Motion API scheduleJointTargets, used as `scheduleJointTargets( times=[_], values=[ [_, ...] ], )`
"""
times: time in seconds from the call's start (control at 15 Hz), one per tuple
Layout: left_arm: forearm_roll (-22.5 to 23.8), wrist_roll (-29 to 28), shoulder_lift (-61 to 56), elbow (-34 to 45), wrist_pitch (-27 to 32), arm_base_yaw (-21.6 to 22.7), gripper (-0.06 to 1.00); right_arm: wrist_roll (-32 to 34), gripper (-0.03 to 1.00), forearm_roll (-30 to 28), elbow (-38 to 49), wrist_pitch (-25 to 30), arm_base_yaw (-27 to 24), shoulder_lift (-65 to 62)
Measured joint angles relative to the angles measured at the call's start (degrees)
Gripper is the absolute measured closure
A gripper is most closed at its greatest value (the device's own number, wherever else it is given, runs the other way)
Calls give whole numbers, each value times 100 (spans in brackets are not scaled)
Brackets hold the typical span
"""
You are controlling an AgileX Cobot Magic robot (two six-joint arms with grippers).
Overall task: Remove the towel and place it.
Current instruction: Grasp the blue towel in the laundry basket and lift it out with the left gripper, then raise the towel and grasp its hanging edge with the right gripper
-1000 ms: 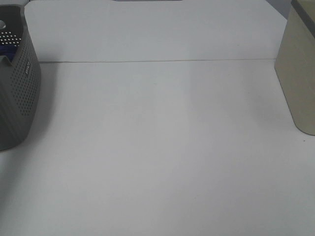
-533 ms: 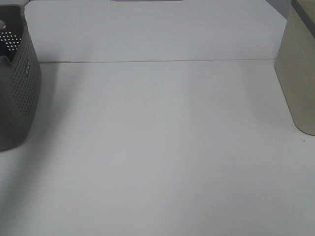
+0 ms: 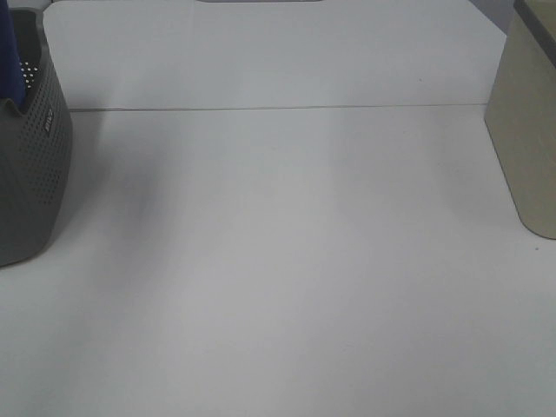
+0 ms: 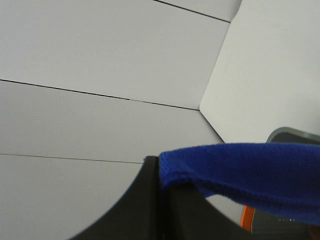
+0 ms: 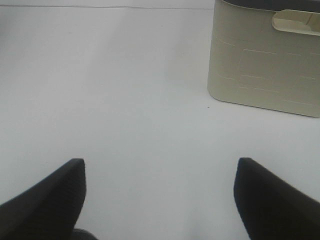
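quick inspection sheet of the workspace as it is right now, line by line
surface: white table, one thin seam across it
job's things: blue towel pinched at its hem, standing up out of the grey perforated basket on the left; beige bin on the right
clutter: nothing seen
tools: left tool shut on the towel; right tool open, holding nothing, above the table and facing the beige bin
cables: nothing seen
surroundings: pale panels with dark seams past the table's corner
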Motion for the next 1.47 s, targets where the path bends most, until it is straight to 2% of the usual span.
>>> scheduleJointTargets(
  times=[0.13,0.2,0.4,0.53,0.6,0.73,0.87,1.0,1.07,1.13,1.27,1.33,1.47],
  values=[
    [447,-693,160,-476,544,-584,94,0,18,0,0,0,0,0],
    [539,-831,218,-567,647,-756,94,0,18,0,0,0,0,0],
    [688,-1341,533,-865,837,-1627,94,0,18,132,0,0,0,0],
    [699,-1530,676,-917,842,-2023,94,-23,18,470,0,-29,0,201],
    [699,-1587,785,-940,848,-2212,94,-315,18,968,0,-52,0,590],
    [693,-1679,957,-940,854,-2361,94,-1215,18,1713,-52,-183,0,1226],
    [665,-1713,1071,-940,859,-2464,94,-1965,18,2366,-52,-688,6,1644],
    [596,-1719,1157,-940,859,-2578,94,-3025,18,3312,-57,-1329,6,2235],
    [435,-1719,1180,-940,854,-2595,94,-3902,18,4074,-52,-1679,6,2825],
    [321,-1719,1192,-940,837,-2595,94,-4532,18,4652,-52,-1793,6,3272],
    [46,-1719,1192,-940,676,-2595,94,-6136,18,6085,-52,-1822,6,4309],
    [-23,-1719,1192,-940,630,-2595,94,-6612,18,6480,-57,-1765,6,4584],
    [-218,-1725,1192,-940,573,-2595,94,-8308,18,7981,-74,-1679,264,5529]
  ],
)
